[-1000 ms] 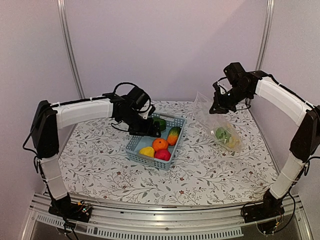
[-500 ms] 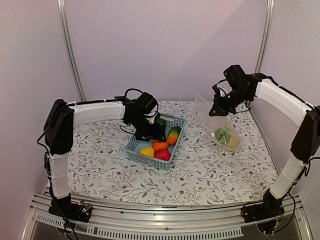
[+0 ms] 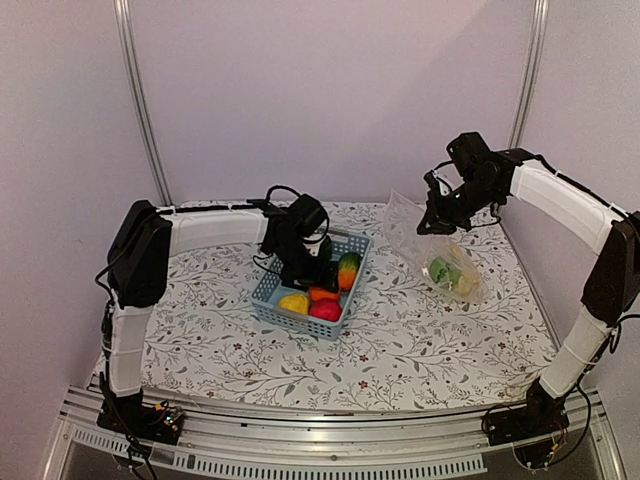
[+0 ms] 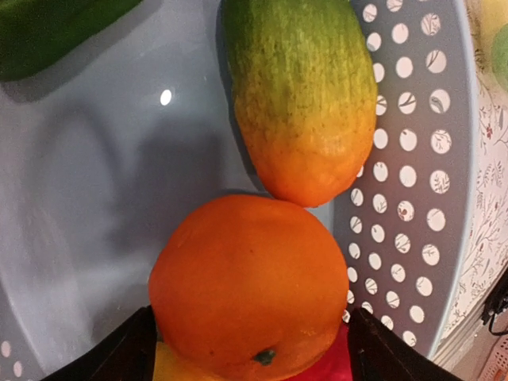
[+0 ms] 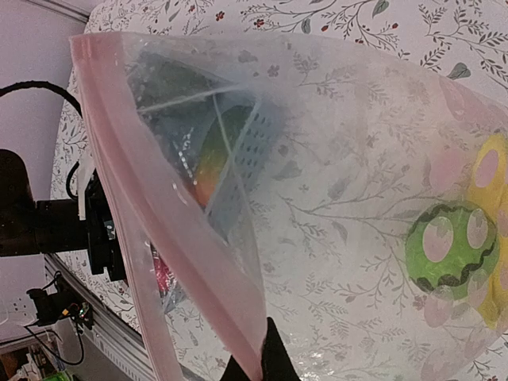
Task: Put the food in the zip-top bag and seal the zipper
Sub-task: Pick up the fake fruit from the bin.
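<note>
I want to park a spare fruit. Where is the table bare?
Free: the broad near strip of table between basket and near edge, and the gap between basket and zip-top bag. Crowded: inside the basket, where the left gripper straddles the orange.

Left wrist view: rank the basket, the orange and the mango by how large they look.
1. basket, fills most of the frame.
2. orange and mango look alike; the orange seems nearer the camera, so no ranking between them.

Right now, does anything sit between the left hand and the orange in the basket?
Nothing visible does. The open left hand has a finger on each side of the orange. The mango appears to touch the orange's far side and the basket wall runs alongside, both clear of the fingers.
</note>
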Controlling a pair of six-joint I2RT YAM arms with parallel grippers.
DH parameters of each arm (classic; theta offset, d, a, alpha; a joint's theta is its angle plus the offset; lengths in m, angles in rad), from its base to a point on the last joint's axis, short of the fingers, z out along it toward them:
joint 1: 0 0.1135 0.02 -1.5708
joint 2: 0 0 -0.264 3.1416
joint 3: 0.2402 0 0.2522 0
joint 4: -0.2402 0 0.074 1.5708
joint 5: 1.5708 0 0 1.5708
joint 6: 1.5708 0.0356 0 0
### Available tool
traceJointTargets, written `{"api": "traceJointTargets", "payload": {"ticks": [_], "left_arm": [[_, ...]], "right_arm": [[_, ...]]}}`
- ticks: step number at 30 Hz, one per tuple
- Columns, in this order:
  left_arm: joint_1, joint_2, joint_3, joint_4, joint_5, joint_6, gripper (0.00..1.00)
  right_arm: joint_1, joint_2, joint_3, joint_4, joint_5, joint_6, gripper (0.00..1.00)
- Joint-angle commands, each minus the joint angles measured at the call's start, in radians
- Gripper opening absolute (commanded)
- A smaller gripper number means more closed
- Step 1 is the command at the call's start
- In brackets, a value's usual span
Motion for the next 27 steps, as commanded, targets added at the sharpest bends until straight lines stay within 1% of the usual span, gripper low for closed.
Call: {"api": "traceJointTargets", "payload": {"ticks": [1, 10, 15, 20, 23, 25, 27], "left_arm": [[-0.016, 0.044, 0.041, -0.053, -0.009, 0.019, 0.8], [-0.019, 0.023, 0.076, -0.085, -0.062, 0.035, 0.71], [-0.019, -0.011, 0.129, -0.144, -0.105, 0.05, 0.68], [-0.019, -0.075, 0.156, -0.16, -0.114, 0.038, 0.67], [-0.019, -0.1, 0.198, -0.165, -0.098, 0.038, 0.66], [-0.024, -0.112, 0.229, -0.147, -0.053, 0.062, 0.66], [-0.035, -0.127, 0.26, -0.125, -0.04, 0.078, 0.66]], "right_arm": [[-0.001, -0.031, -0.015, 0.012, -0.009, 0.001, 0.0], [-0.001, -0.05, -0.034, 0.02, -0.005, 0.011, 0.0], [-0.001, -0.057, -0.041, 0.027, -0.007, 0.021, 0.0], [-0.001, -0.057, -0.051, 0.039, -0.011, 0.025, 0.0], [-0.001, -0.055, -0.054, 0.047, -0.019, 0.028, 0.0], [0.0, -0.053, -0.054, 0.051, -0.026, 0.03, 0.0], [0.0, -0.05, -0.05, 0.051, -0.03, 0.031, 0.0]]}}
